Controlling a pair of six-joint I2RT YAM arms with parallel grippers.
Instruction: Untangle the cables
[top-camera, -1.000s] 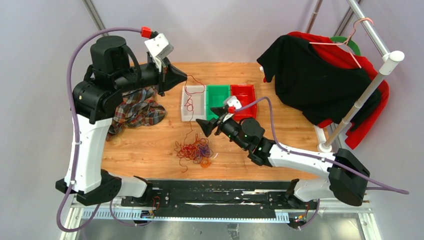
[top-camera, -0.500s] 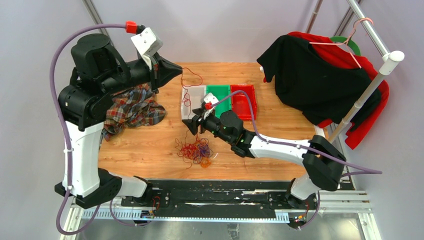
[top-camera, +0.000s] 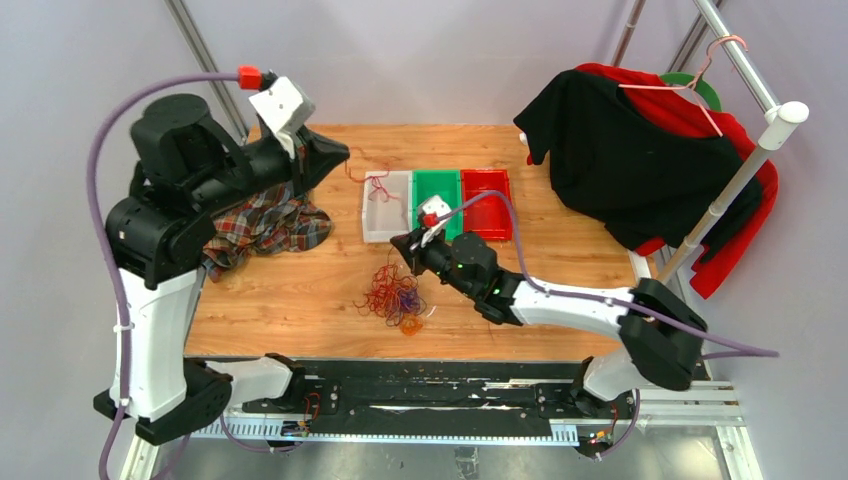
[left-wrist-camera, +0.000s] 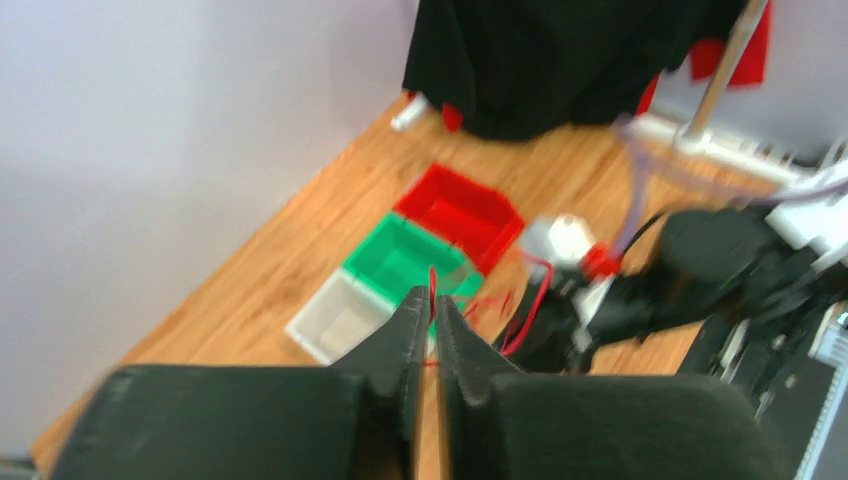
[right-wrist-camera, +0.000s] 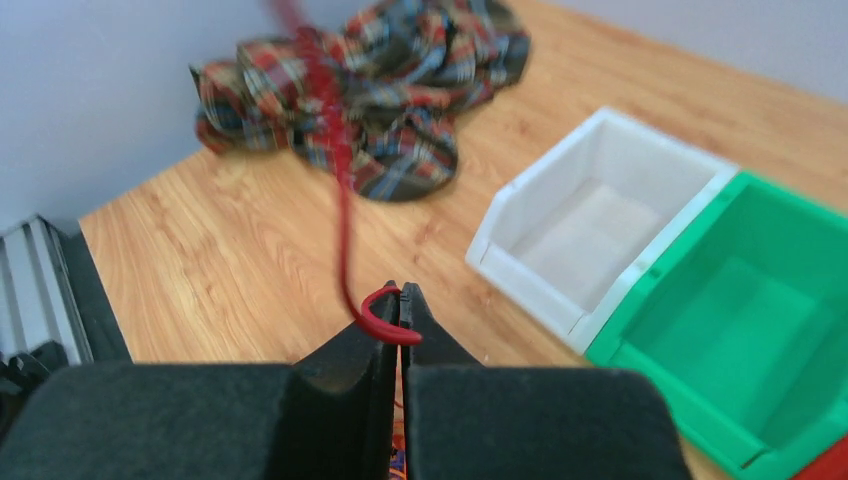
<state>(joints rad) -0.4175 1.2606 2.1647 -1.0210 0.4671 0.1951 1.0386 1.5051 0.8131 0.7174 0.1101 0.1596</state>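
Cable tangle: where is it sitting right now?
Top view: the tangle lies mid-table toward the near edge, in front of the white bin, just on the near side of the right gripper, which pinches a red cable.

The left hand (top-camera: 338, 157) is hanging raised over the far left of the counter (top-camera: 560, 270), above a plaid cloth (top-camera: 262, 225). A dark red cable (top-camera: 372, 180) is trailing from its tip toward the white bin (top-camera: 385, 212), which is sitting in a row with a green bin (top-camera: 437, 188) and a red bin (top-camera: 487, 190). The right hand (top-camera: 402, 243) is reaching in low beside the white bin's near corner, with the tangle of cables (top-camera: 395, 298) lying just nearer. A black garment (top-camera: 610, 140) is draping at the right.
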